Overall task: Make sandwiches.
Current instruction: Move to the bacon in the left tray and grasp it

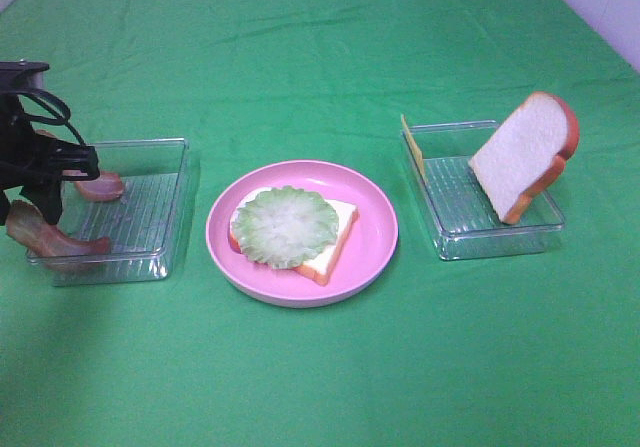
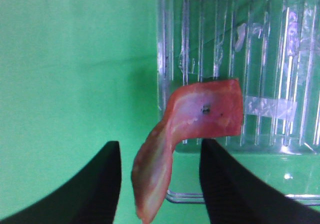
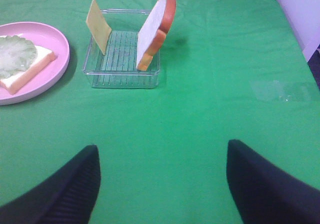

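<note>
Though bent, glossy ridged bacon strip (image 2: 205, 111)

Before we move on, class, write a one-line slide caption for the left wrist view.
Open left gripper straddles a bacon strip draped over the edge of the clear tray, green cloth below.

The left gripper (image 2: 160, 151) is pointing downward with its jaws parted. The right gripper (image 3: 162, 151) is hovering, angled forward, jaws spread wide.

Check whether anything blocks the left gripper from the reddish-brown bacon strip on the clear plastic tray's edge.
Nothing visible does. The left gripper is open, with the reddish-brown bacon strip between its jaws, draped over the rim of the clear plastic tray.
</note>
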